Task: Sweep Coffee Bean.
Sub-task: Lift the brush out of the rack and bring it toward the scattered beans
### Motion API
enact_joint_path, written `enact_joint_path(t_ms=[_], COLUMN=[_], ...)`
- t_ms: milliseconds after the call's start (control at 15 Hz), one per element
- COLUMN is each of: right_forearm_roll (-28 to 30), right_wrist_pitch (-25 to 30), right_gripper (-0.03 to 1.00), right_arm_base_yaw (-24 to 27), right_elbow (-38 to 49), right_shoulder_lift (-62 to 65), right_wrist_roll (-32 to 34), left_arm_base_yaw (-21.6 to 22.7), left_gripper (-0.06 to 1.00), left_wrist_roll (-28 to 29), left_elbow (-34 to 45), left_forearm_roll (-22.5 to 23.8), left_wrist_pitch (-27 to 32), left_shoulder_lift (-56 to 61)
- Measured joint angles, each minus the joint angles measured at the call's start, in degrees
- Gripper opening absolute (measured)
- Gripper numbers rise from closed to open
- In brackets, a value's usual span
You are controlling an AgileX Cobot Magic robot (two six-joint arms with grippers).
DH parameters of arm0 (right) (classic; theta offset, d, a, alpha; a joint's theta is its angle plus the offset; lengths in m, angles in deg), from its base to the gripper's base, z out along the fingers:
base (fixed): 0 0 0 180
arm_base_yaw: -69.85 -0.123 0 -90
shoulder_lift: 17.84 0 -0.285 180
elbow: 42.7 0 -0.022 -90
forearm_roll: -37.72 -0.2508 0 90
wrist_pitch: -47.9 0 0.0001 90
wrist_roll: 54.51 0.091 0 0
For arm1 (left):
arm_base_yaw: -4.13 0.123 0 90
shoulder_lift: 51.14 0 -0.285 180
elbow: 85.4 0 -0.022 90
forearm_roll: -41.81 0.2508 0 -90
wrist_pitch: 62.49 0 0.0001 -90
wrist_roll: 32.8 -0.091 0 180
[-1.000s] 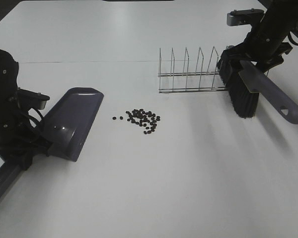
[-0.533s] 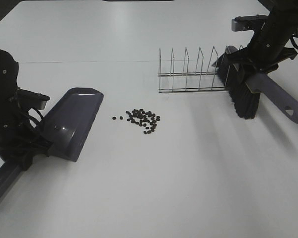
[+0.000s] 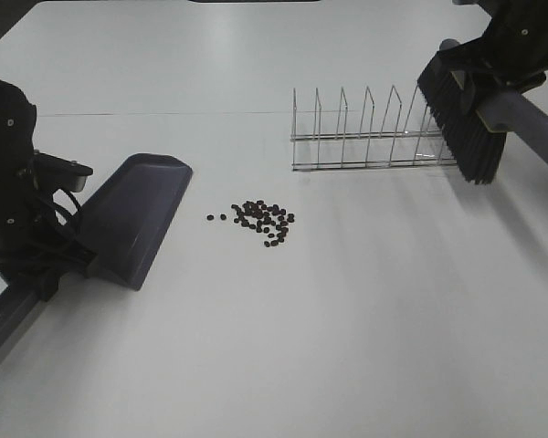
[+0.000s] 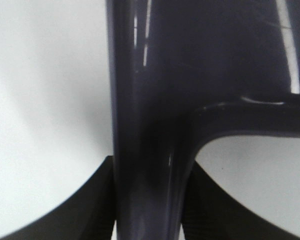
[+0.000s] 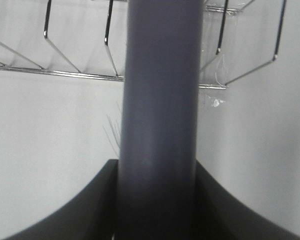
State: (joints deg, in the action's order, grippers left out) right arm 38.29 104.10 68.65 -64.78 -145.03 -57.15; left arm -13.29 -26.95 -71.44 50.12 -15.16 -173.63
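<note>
A loose cluster of tiny dark coffee beans lies on the white table at the middle. A grey-purple dustpan rests to their left, mouth toward the beans. My left gripper is shut on its handle. My right gripper at the far right is shut on the handle of a brush. The brush's black bristles hang tilted in the air over the right end of the wire rack, far from the beans.
A wire dish rack stands behind and right of the beans; it also shows in the right wrist view. The table's far edge runs along the top of the exterior view.
My right gripper has lifted the brush up and to the right, away from the table surface. The dustpan has barely moved.
</note>
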Motion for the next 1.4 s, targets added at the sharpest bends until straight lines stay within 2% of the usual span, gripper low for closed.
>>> enact_joint_path(t_ms=[133, 467, 600, 733, 800, 867, 1000, 1200, 1400], right_forearm_roll=[1.43, 2.69, 3.27, 6.3, 8.94, 14.38, 18.45, 19.19, 19.42], right_wrist_pitch=[1.49, -0.34, -0.06, 0.4, 0.46, 0.69, 1.32, 1.38, 1.95], right_gripper=[0.31, 0.31, 0.31, 0.31, 0.31, 0.31, 0.31, 0.31, 0.31], right_arm_base_yaw=[0.0, -0.11, -1.43, -5.04, -7.91, -11.8, -15.93, -18.79, -19.88], right_elbow=[1.6, 18.22, 22.06, 22.63, 22.63, 22.63, 22.63, 22.46, 20.0], right_shoulder_lift=[3.61, 16.21, 18.51, 18.28, 17.76, 15.87, 12.49, 7.62, 3.61], right_wrist_roll=[0.69, 2.12, 2.64, 5.1, 7.33, 11.69, 14.84, 15.93, 16.67], left_arm_base_yaw=[0.0, -0.29, -0.52, -0.52, -0.52, -1.09, -3.15, -6.53, -7.56], left_gripper=[0.33, 0.33, 0.33, 0.33, 0.33, 0.33, 0.33, 0.33, 0.33], left_wrist_roll=[0.0, 0.0, 0.0, -0.69, -1.49, -2.18, -2.58, -2.58, -2.41], left_elbow=[-0.34, -0.57, -2.41, -6.07, -7.85, -9.91, -12.26, -15.24, -15.64], left_forearm_roll=[0.4, 2.58, 2.69, 2.69, 2.69, 2.75, 3.38, 3.67, 3.55], left_wrist_pitch=[0.06, 0.23, 1.78, 4.93, 6.93, 9.51, 10.66, 11.17, 11.46], left_shoulder_lift=[0.0, 0.0, -0.23, -1.2, -2.35, -4.41, -6.42, -8.54, -9.11])
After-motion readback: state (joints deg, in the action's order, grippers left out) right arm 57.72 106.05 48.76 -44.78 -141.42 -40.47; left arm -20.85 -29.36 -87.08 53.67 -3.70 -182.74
